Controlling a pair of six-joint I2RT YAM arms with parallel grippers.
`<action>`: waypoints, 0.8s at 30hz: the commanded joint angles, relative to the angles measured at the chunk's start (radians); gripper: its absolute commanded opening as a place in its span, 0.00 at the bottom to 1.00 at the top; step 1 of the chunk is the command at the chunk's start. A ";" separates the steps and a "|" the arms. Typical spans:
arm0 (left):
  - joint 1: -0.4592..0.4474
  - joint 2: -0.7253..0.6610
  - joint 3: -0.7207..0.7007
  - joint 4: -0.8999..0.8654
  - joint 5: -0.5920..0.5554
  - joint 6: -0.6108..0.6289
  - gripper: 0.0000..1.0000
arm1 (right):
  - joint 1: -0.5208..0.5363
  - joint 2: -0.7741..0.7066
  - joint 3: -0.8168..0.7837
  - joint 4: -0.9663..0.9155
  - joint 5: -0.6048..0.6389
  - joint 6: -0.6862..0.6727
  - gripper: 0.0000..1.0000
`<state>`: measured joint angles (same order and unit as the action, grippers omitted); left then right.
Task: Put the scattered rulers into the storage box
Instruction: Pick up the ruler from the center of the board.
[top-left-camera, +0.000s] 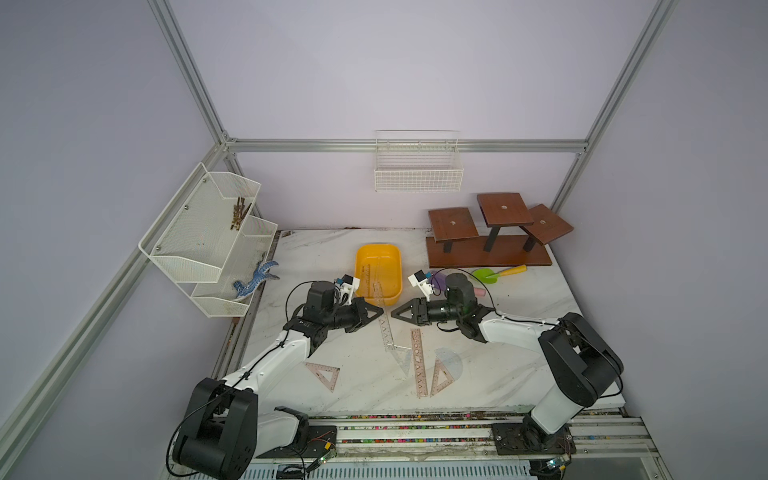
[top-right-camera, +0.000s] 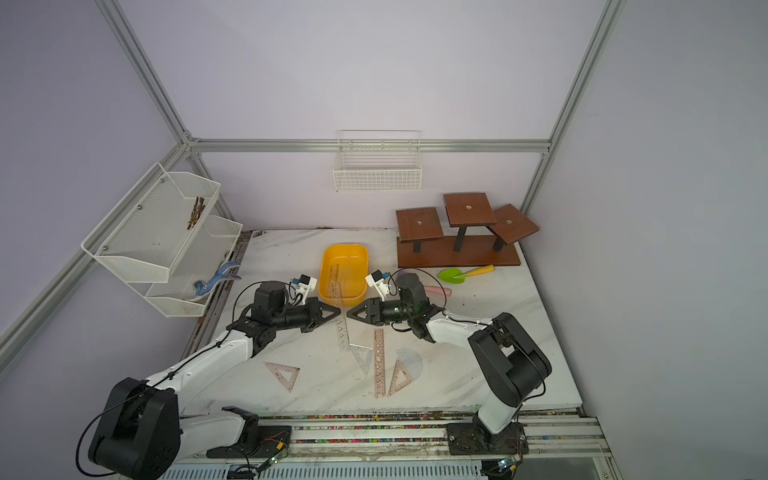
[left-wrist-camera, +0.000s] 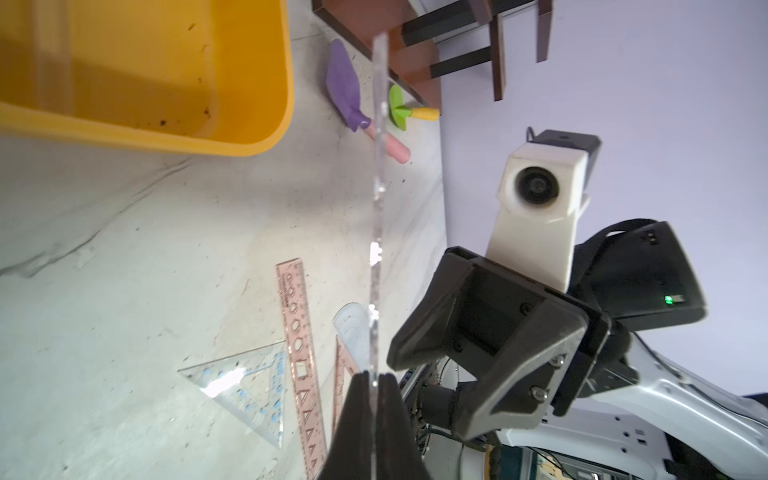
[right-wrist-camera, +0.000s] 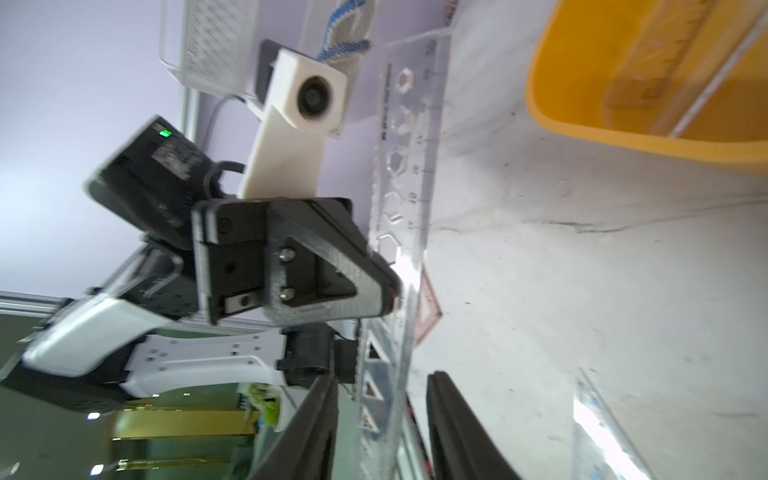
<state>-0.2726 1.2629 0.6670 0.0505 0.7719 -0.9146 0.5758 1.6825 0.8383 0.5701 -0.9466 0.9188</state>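
Clear plastic, thin as anything: the clear stencil ruler (left-wrist-camera: 376, 249) was roughly flat, pinched in my left gripper (left-wrist-camera: 372, 386), jaws closed tight on it. My right gripper (right-wrist-camera: 382, 395) had its jaws partly apart on either side of the same ruler, gripping nothing. The yellow storage box (top-left-camera: 359, 266) sat just far of both tips, another ruler (top-left-camera: 367, 274) already lying inside. First danger: drawing the right away crooked would clip the ruler and twist it in my pinch. Second: so slim a hold could let it swing, its far end catching the box's near rim. Whether its near end touched the table (top-left-camera: 365, 395), I couldn't tell.
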 joint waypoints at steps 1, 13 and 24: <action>0.022 0.031 0.027 0.210 0.142 -0.091 0.00 | -0.017 0.052 -0.008 0.341 -0.141 0.278 0.45; 0.050 0.061 0.022 0.347 0.184 -0.161 0.00 | -0.035 0.144 0.043 0.355 -0.158 0.312 0.44; 0.056 0.082 0.023 0.383 0.192 -0.173 0.00 | -0.037 0.152 0.111 0.148 -0.136 0.168 0.41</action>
<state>-0.2176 1.3373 0.6678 0.3599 0.9340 -1.0683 0.5385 1.8202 0.9222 0.7677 -1.0893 1.1347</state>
